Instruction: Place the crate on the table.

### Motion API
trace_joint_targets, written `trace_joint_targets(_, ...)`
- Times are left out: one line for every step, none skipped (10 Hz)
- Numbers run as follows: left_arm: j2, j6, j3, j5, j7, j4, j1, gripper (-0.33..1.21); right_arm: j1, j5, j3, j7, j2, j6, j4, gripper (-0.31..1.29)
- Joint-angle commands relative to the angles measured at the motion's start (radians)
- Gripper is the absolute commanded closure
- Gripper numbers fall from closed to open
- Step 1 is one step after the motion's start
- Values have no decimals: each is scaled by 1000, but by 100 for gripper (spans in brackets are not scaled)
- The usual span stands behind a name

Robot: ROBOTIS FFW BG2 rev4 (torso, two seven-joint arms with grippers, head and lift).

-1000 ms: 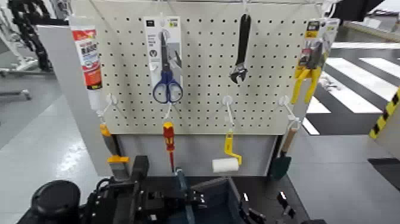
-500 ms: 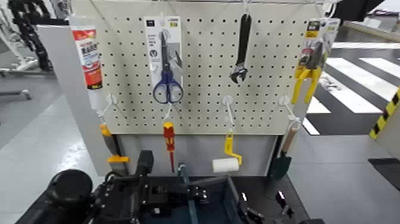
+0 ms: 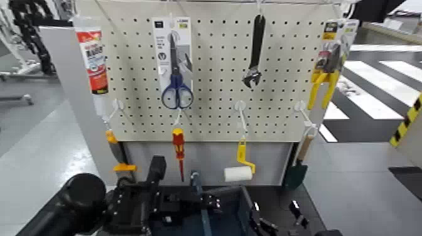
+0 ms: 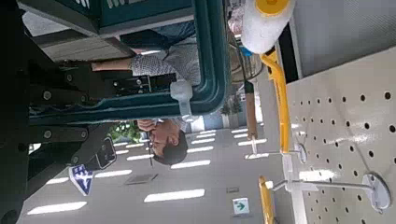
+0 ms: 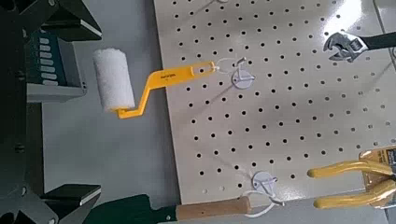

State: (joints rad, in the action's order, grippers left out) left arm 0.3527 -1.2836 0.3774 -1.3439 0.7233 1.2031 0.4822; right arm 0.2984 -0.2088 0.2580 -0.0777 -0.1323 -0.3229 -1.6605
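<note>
The dark blue-grey crate [image 3: 221, 212] with its thin upright divider [image 3: 198, 199] hangs at the bottom centre of the head view, in front of the pegboard. My left gripper [image 3: 168, 206] is shut on its left side, where the teal-looking rim [image 4: 213, 58] fills the left wrist view. On the opposite side my right gripper [image 3: 267, 223] is open and empty beside the right wall, whose ribbed face [image 5: 51, 62] shows in the right wrist view. A strip of the black table [image 3: 280, 197] shows beside and beyond the crate. The crate's underside is hidden.
A cream pegboard [image 3: 213, 69] stands close behind, hung with scissors [image 3: 176, 88], a wrench [image 3: 254, 51], yellow pliers [image 3: 324, 83], a screwdriver [image 3: 178, 150] and a paint roller [image 3: 237, 174] that hangs low near the crate. A person [image 4: 168, 142] shows far off in the left wrist view.
The left arm and the crate have crept forward toward the pegboard and a little to the right. The left grip looks unchanged.
</note>
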Motion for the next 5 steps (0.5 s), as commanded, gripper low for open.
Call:
trace_joint_targets(-6,32,51,78,82,-39,33,107,-5,-3,4,-1,-3,-2,4,15)
trace_joint_targets(-8,36,55,85,93,-43,35,107,-7,-4,6,-1,-4,-4,5,15)
trace_joint_targets(-11,43,55,86,97,-45,35,107,-7,-4,6,-1,-4,-4,5,15)
trace_joint_targets(-12,47,57,88,99,-51,35,107,-5,-4,6,-1,-4,-4,5,15)
trace_joint_targets(-14,55,58,88,102,-60,33,106,-5,-4,4,-1,-4,-5,5,15)
